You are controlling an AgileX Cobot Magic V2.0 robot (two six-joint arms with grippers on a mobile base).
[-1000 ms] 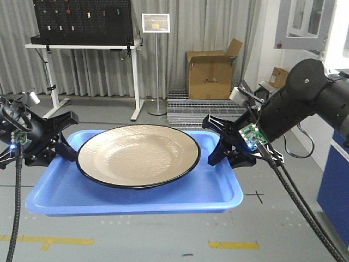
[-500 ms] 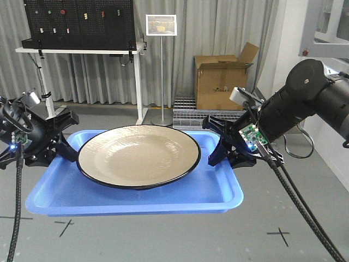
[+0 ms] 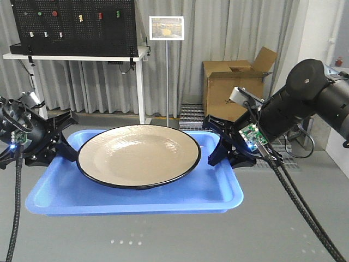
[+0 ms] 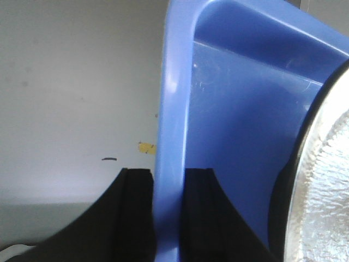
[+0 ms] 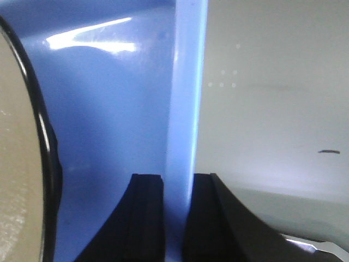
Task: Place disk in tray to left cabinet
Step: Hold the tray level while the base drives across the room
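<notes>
The tan disk (image 3: 139, 154) with its thin black rim lies in the middle of the blue tray (image 3: 136, 199), which hangs level above the floor between my two arms. My left gripper (image 3: 60, 146) is shut on the tray's left edge. The left wrist view shows that rim (image 4: 174, 109) pinched at the left gripper (image 4: 168, 180), with the disk's edge (image 4: 327, 180) at the right. My right gripper (image 3: 221, 147) is shut on the right edge. In the right wrist view the rim (image 5: 185, 98) runs into the right gripper (image 5: 178, 185), beside the disk (image 5: 16, 164). The blue cabinet on the right is out of view.
Ahead stand a black pegboard (image 3: 76, 24) on a white table (image 3: 82, 56), a sign on a thin pole (image 3: 167, 27) and an open cardboard box (image 3: 234, 82), all before grey curtains. Bare grey floor (image 3: 180, 240) lies below the tray.
The pegboard, sign and box have grown and spread apart in view, so I have moved toward the back wall. Tray, disk and both grippers keep their places relative to me.
</notes>
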